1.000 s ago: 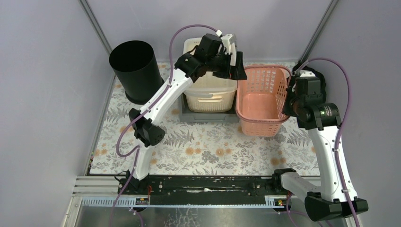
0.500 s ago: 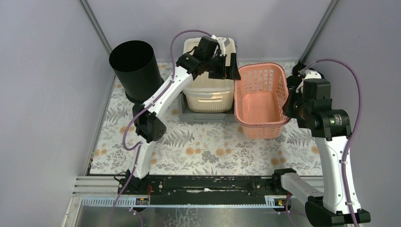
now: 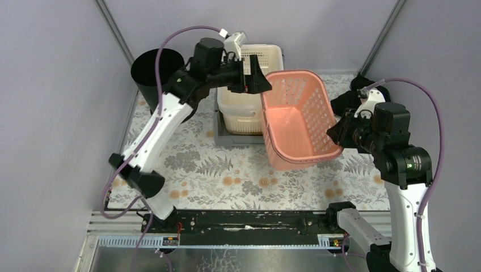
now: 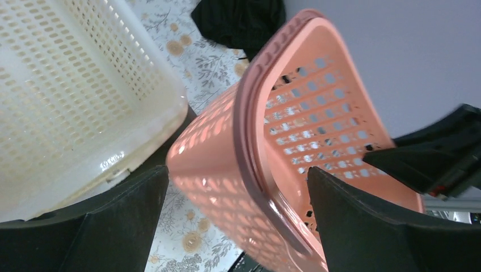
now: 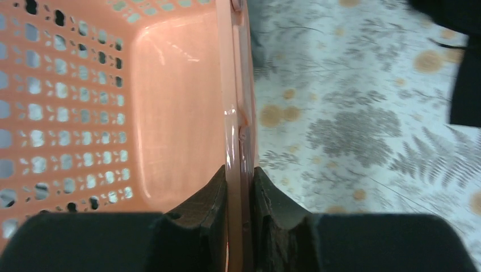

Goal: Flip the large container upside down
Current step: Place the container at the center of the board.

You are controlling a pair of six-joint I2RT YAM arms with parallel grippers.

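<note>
- The large pink basket (image 3: pixel 295 119) is held off the floral mat (image 3: pixel 227 170), right of centre, between the two arms.
- It is tilted steeply, with its opening turned up and towards the right and its base lowest at the near side.
- The basket's right rim is clamped by the right gripper (image 3: pixel 334 131); in the right wrist view the fingers (image 5: pixel 218 190) are seen pinched tight on either side of the rim of the basket (image 5: pixel 164 102), one inside and one outside.
- The left gripper (image 3: pixel 255 79) is placed at the basket's far left rim.
- In the left wrist view its fingers (image 4: pixel 113 226) are spread wide, with the rim and wall of the basket (image 4: pixel 317 113) set between them; a firm grip is not seen.
- A cream perforated basket (image 3: pixel 244 107) is seated on a grey tray (image 3: pixel 238 137) just left of the pink one, and there is a gap between the two.
- A black cylindrical bin (image 3: pixel 148 68) is stood at the far left.
- A black cloth (image 3: pixel 347 101) is left on the mat at the far right.
</note>
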